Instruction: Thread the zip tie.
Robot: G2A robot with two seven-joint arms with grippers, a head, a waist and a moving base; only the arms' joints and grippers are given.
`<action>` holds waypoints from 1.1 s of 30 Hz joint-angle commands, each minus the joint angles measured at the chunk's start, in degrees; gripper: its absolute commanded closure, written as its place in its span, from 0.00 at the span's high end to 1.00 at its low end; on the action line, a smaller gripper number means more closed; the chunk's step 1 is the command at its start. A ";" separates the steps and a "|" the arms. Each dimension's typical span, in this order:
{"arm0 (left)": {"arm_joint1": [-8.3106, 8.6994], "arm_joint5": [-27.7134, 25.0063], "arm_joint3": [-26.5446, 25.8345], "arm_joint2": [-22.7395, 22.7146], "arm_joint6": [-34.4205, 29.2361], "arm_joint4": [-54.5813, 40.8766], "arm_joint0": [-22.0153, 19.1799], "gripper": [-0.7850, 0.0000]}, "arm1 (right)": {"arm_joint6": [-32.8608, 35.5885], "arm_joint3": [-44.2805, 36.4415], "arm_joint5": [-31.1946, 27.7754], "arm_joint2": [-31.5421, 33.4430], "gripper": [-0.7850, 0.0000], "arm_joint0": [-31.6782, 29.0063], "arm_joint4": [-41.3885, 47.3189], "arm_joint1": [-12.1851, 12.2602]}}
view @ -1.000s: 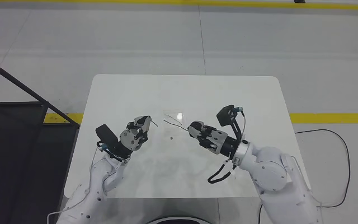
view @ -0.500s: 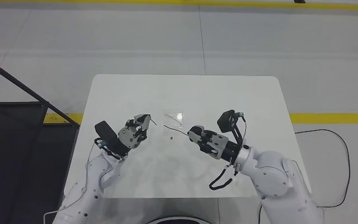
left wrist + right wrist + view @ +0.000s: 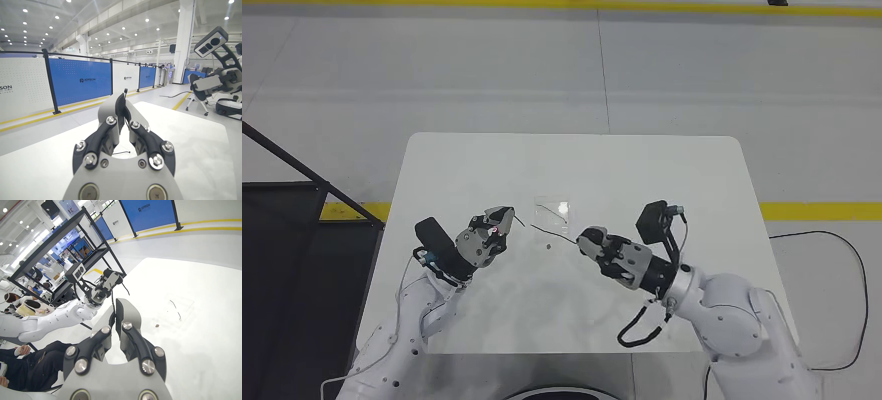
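Observation:
My left gripper (image 3: 504,222) is shut on a thin black zip tie (image 3: 514,218), over the table's left half. The tie's small head (image 3: 125,91) sticks up past the fingertips of the left gripper (image 3: 122,102). My right gripper (image 3: 584,238) is shut on another thin black zip tie strand (image 3: 554,231), which points toward the left one. The right gripper (image 3: 115,308) pinches this strand (image 3: 113,300) between its dark pads. A small gap separates the two strand ends. I cannot tell whether they belong to one tie.
A clear plastic sheet (image 3: 554,208) lies at mid-table, just beyond the grippers, with a spare black zip tie (image 3: 175,308) on it. A tiny brown speck (image 3: 156,325) lies near it. The white table (image 3: 682,180) is bare elsewhere, and a black rack stands off its left edge.
My right gripper has drawn slightly back toward the robot, and its strand tip now sits closer to the left gripper's tie. The left gripper has stayed in place.

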 commanded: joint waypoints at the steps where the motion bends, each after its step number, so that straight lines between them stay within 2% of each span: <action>1: 0.00 0.00 0.00 0.00 0.00 0.00 0.00 0.00 | 0.65 -0.15 0.03 -0.61 0.00 0.62 -0.50 0.01; 5: 0.00 0.00 0.00 0.00 0.00 0.00 0.00 0.00 | 0.88 0.45 0.51 -2.03 0.00 2.07 -1.09 -0.09; 13: 0.00 0.00 0.00 0.00 0.00 0.00 0.00 0.00 | 3.25 3.64 2.87 -4.95 0.00 8.92 1.22 -0.64; 33: 0.00 0.00 0.00 0.00 0.00 0.00 0.00 0.00 | -0.38 6.09 3.98 -8.09 0.00 11.83 0.84 -1.21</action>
